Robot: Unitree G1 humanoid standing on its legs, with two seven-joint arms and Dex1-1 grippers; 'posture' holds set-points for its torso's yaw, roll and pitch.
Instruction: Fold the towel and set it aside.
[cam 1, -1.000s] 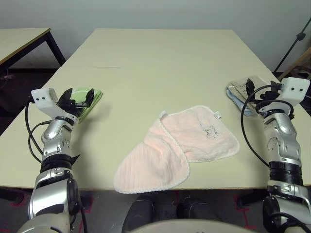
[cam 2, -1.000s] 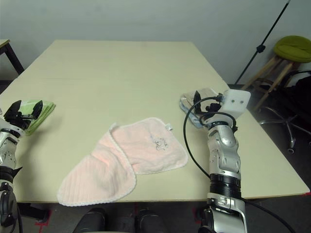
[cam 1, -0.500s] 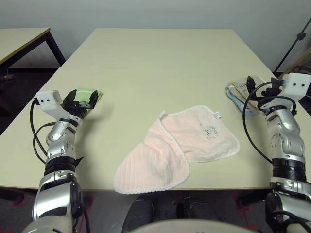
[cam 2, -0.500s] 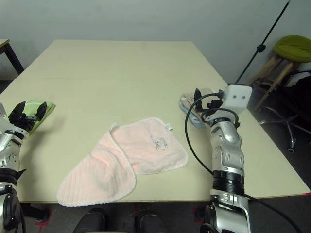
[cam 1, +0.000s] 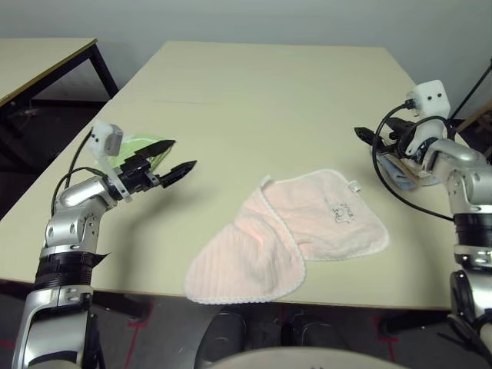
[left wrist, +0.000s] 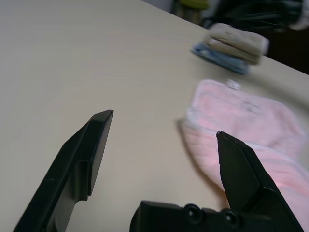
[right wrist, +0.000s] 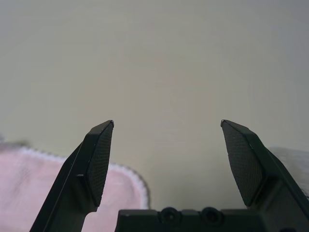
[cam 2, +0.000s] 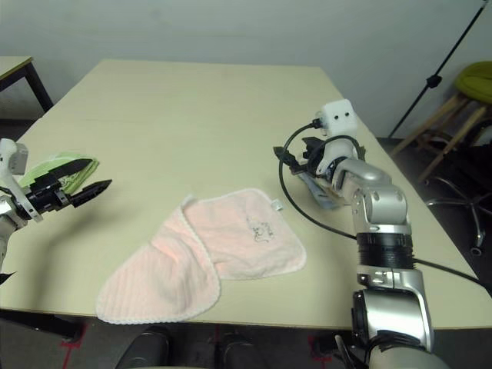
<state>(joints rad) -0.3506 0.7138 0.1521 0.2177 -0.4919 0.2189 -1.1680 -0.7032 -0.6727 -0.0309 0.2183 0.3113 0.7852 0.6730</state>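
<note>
Lying at the near-centre of the table point(cam 1: 254, 84), the towel point(cam 1: 288, 234) is a pale pink terry cloth with white scalloped edging, partly doubled over itself. Its long axis runs from about 7 o'clock, at the rounded ribbed lobe near the front edge, to 2 o'clock, at the flatter corner bearing a small tag and an embroidered motif.

Left gripper point(cam 1: 178, 169): jaws spread wide, holding nothing, pointing roughly toward 3 o'clock, with the towel off at about 4 o'clock from its tips. Right gripper point(cam 1: 366, 135): jaws likewise wide and empty, aimed toward 9 o'clock, with the tagged corner at about 6 to 7 o'clock below it.

Judgement: the right arm is nearer the tagged corner, the left nearer the rounded lobe. A green folded towel point(cam 1: 137, 146) lies behind the left gripper; stacked beige and blue towels point(left wrist: 231, 46) lie beside the right. Folding not yet begun.
</note>
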